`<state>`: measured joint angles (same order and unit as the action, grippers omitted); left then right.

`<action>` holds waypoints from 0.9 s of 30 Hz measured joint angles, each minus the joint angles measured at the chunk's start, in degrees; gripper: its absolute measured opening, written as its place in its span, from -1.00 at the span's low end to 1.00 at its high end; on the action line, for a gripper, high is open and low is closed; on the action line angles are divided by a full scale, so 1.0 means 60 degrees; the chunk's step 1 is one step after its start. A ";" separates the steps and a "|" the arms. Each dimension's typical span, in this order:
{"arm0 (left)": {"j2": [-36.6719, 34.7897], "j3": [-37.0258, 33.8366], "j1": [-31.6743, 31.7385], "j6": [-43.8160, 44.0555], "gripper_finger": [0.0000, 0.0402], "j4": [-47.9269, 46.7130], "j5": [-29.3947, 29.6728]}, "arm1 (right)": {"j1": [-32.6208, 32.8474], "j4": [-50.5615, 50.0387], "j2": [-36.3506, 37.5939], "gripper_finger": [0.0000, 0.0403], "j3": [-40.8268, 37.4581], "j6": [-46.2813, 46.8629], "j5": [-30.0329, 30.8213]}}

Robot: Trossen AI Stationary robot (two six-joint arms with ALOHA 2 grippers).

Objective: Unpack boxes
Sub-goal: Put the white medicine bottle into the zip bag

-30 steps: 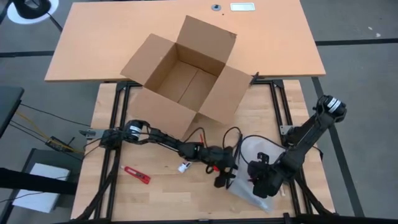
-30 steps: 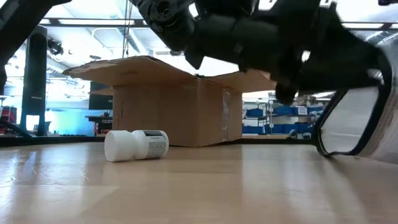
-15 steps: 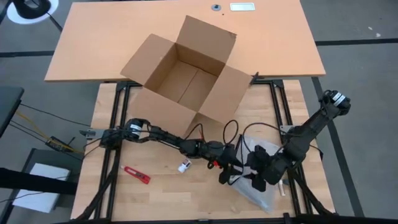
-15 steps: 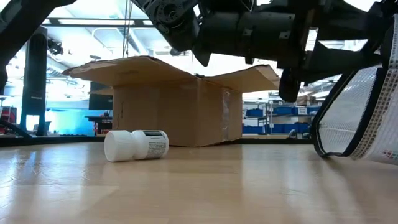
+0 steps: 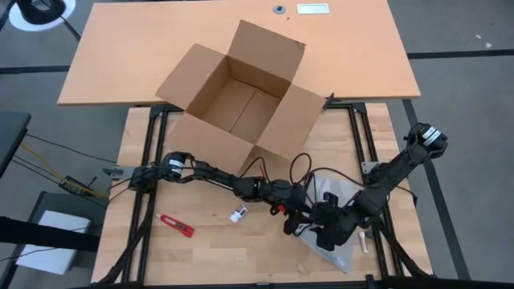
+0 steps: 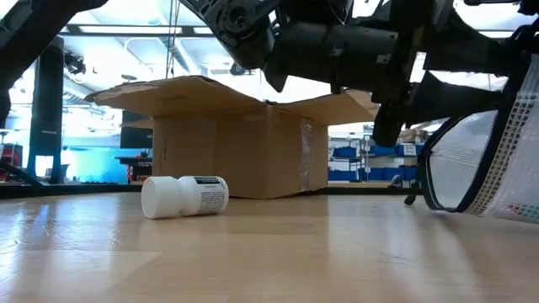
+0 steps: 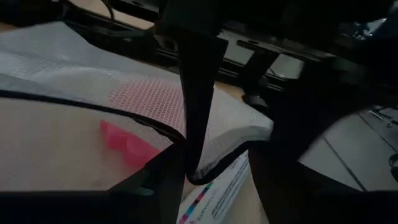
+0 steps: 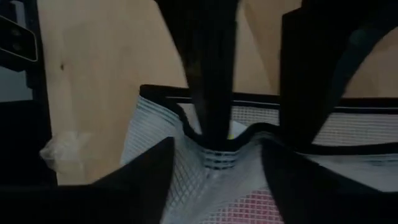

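The brown cardboard box [image 5: 237,100] stands open at the table's far side, all flaps spread, with no gripper near it. Near the front right lies a white mesh bag [image 5: 341,249] with a black rim. Its mouth [image 6: 472,160] is raised off the table and its lower part rests on the table. My left gripper [image 5: 293,221] and right gripper [image 5: 328,233] meet at that mouth. Both are open, and each has one finger between the other's two. Something pink [image 7: 127,140] shows inside the bag. My left gripper reaches nearly level from the table's left. One finger [image 8: 211,93] lies against the bag's black rim [image 8: 214,151], which bends around its tip. I cannot tell whether the two fingers pinch the mesh. My right gripper slants down from the right. One finger [image 7: 196,99] meets the same rim [image 7: 200,179], which curls under its tip. The mouth hangs raised and the bag's body lies on the table.
A white pill bottle [image 5: 237,214] lies on its side left of the grippers, in front of the box [image 6: 236,143]. A red tool [image 5: 175,225] lies near the front left. Cables loop over the table between the arms.
My right gripper has gone toward the table's left, up against my left gripper at the bag's mouth. The bag's rim has risen, and the mouth now stands open off the table while its lower part stays down.
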<state>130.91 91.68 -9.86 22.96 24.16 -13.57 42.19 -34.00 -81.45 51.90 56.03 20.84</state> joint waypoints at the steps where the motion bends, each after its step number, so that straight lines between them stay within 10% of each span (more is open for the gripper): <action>1: 0.0000 0.0007 0.0008 0.0022 -0.08 0.0003 -0.0165 | 0.0000 0.0006 0.0019 -0.05 -0.0003 0.0009 -0.0003; 7: -0.0721 0.0093 0.0218 0.0470 -0.08 -0.0899 -0.0622 | 0.0168 -0.0156 0.0387 -0.92 -0.0040 0.0124 0.0024; 13: -0.2087 0.0073 0.0410 0.0401 -0.08 -0.5389 -0.0674 | 0.0339 -0.0543 0.0477 -0.98 -0.0040 0.0568 0.0010; 20: -0.3775 0.0019 -0.0231 0.1209 -0.08 -1.1065 0.1786 | 0.0443 -0.0534 0.0471 -0.98 -0.0040 0.0685 0.0019; 27: -0.3671 -0.0012 -0.1056 0.2614 -0.05 -1.3906 0.2412 | 0.0448 -0.0542 0.0470 -0.99 -0.0041 0.0645 0.0126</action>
<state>108.89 91.61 -16.19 38.65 -59.27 0.91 44.88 -37.25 -78.63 51.65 59.90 21.60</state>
